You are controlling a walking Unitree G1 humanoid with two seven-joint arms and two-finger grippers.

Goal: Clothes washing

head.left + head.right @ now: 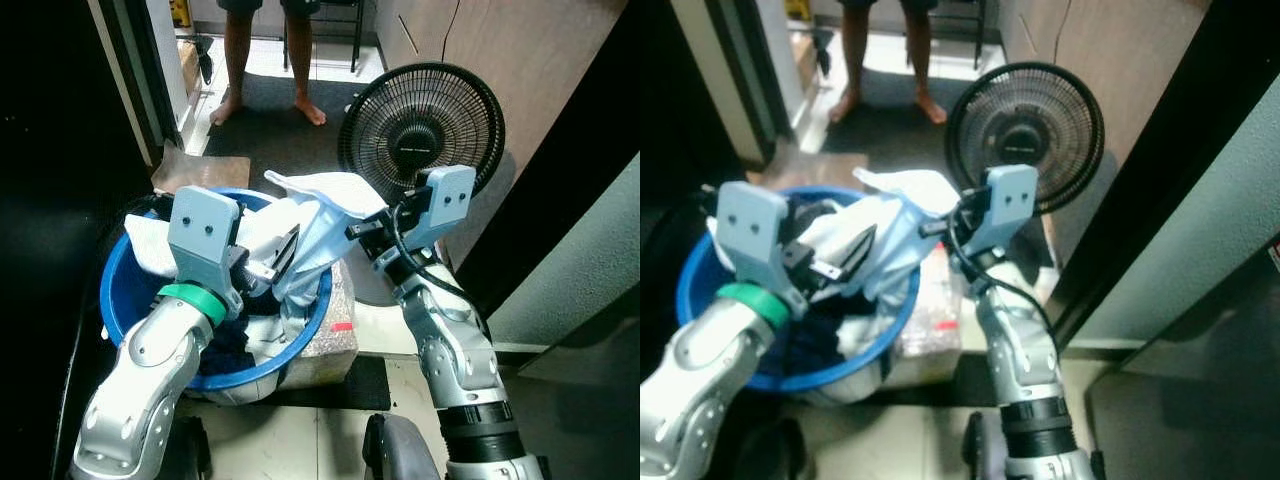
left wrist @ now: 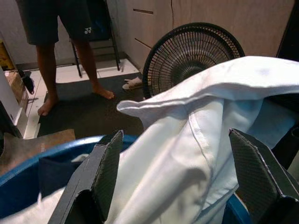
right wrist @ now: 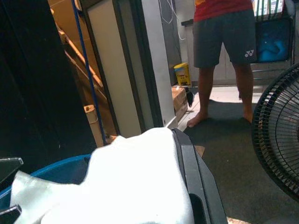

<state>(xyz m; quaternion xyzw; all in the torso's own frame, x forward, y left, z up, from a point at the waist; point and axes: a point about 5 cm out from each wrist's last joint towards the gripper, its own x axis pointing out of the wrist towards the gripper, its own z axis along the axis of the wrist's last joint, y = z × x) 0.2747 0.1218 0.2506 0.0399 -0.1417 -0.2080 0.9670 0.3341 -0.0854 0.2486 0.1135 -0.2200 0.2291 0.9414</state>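
- Pinching one white garment (image 1: 330, 215): right gripper (image 1: 352, 230), cloth lifted above one blue basin (image 1: 120, 300).
- Left gripper (image 1: 275, 262): fingers spread, garment between them.
- One fan (image 1: 420, 125) behind; one person (image 1: 265, 60) beyond.

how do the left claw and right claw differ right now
The left claw is open, its fingers spread either side of the white garment over the blue basin. The right claw is shut on that garment, holding its edge up beside the black fan. Both work the same cloth.
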